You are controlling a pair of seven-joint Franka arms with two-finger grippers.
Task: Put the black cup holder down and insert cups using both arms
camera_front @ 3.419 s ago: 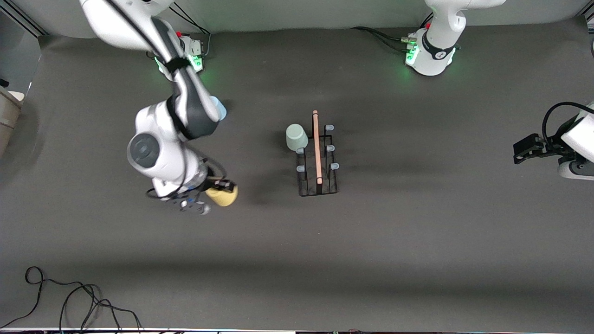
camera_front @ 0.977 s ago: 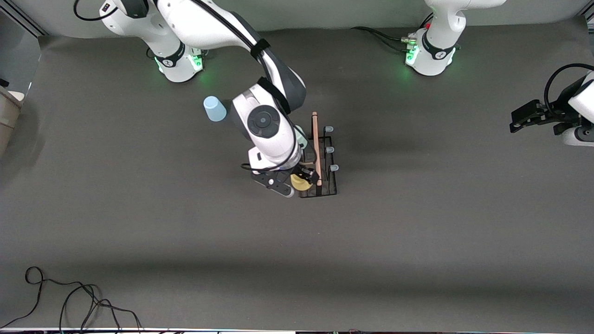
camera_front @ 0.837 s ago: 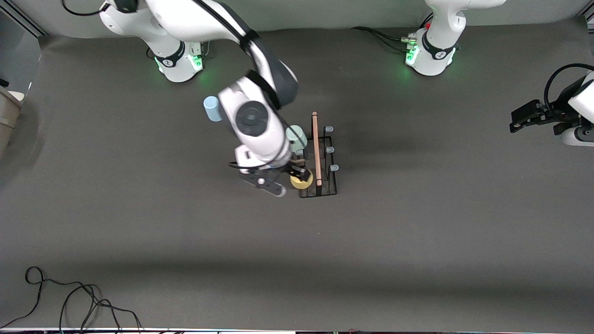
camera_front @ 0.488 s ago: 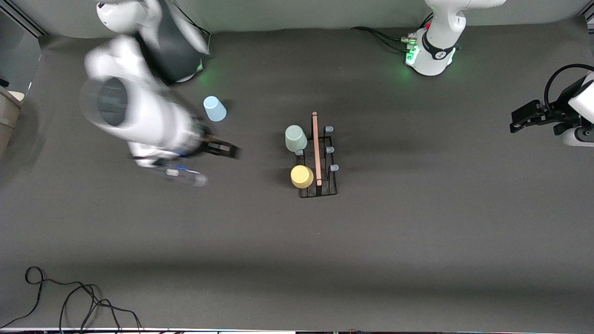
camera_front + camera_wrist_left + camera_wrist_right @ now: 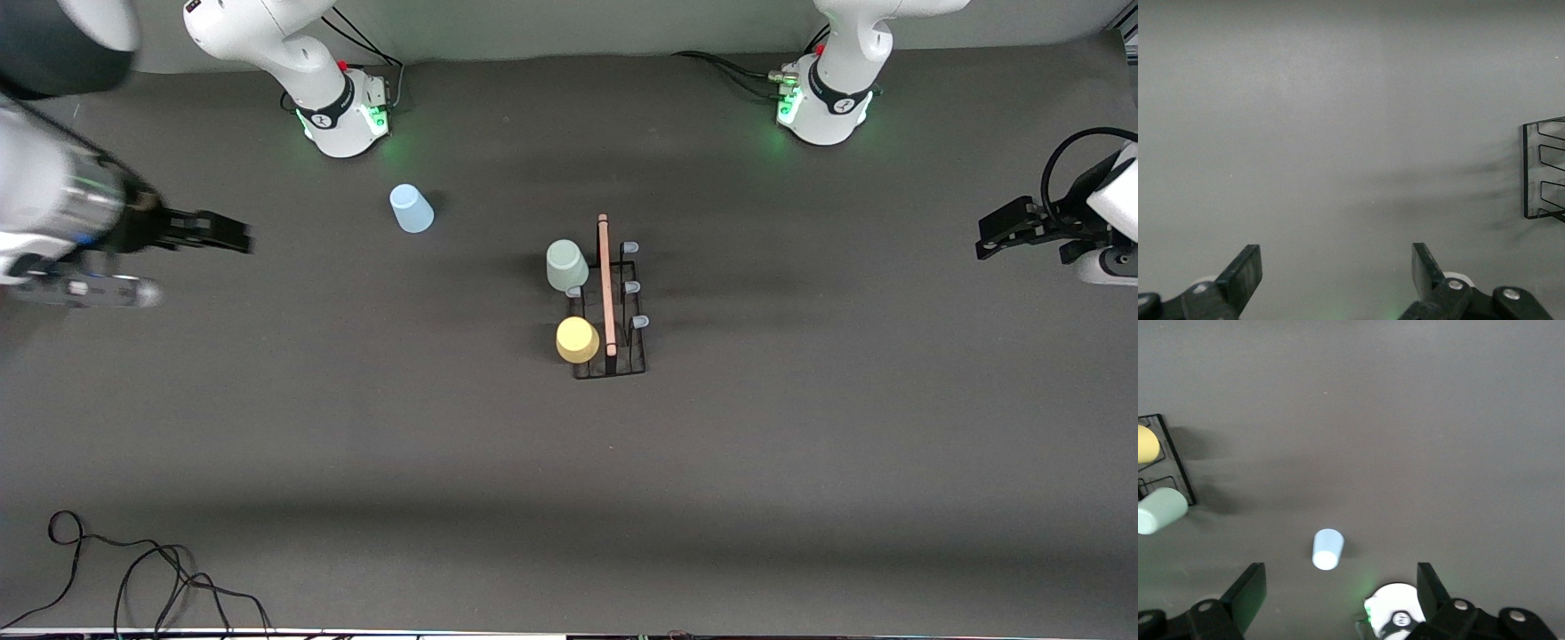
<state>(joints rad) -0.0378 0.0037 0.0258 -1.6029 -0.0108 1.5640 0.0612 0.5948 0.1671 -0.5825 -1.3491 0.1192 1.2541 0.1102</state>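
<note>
Swung away to the frame's left edge: right gripper (image 5: 233, 238), fingers spread, empty. Left on the thin wire rack (image 5: 608, 307) at centre: smooth yellow cup (image 5: 578, 340), green cup (image 5: 566, 265). Tapered blue cup (image 5: 411, 208) upper left, on the table. Left gripper (image 5: 996, 234) waiting at right edge, fingers spread.

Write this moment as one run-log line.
black cup holder: placed | green cup, yellow cup: on pegs | blue cup: on table | right gripper: open, empty | left gripper: open, waiting
</note>
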